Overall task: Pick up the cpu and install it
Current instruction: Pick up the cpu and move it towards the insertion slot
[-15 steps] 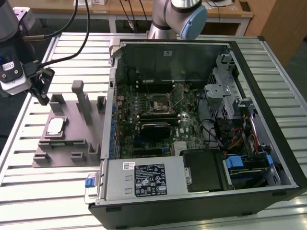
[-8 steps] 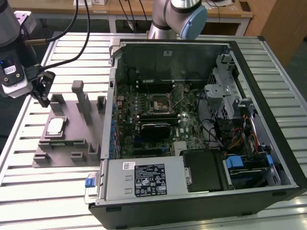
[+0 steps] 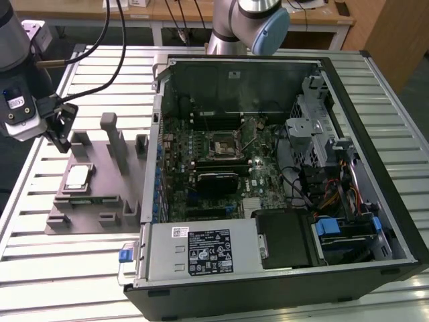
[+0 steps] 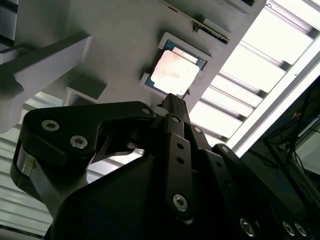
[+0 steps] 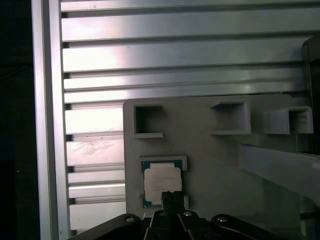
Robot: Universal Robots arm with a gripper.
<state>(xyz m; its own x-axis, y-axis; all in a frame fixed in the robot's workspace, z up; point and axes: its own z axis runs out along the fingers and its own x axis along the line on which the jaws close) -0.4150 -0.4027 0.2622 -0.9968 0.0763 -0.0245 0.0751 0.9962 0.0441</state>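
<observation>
Slatted aluminium tabletop [image 3: 40, 268] runs under everything I can see from my station. Nearest in the exterior view is the silver metal power supply box with a white label [image 3: 201, 251], set in the near end of the open black desktop computer case [image 3: 375, 100]. On the exterior view's left, beside the case, lies the flat grey plastic fixture tray with raised blocks and posts [image 3: 100, 194]. The cpu [image 3: 77, 176], a small square chip with a silvery metal top, sits flat in its recess on that tray; both wrist views show it there [image 4: 175, 70] [image 5: 161, 182]. The black gripper [image 3: 62, 137] hangs above the tray just beyond the cpu, and in both wrist views its tip [image 4: 172, 100] [image 5: 171, 196] lines up with the chip's edge. Its fingers look drawn together and hold nothing. Farther in, the green motherboard [image 3: 181, 154] carries the black square socket frame [image 3: 221, 143]. Beyond the case stands the arm's grey base with a blue cap [image 3: 268, 30], then pale wooden desks [image 3: 194, 10].
</observation>
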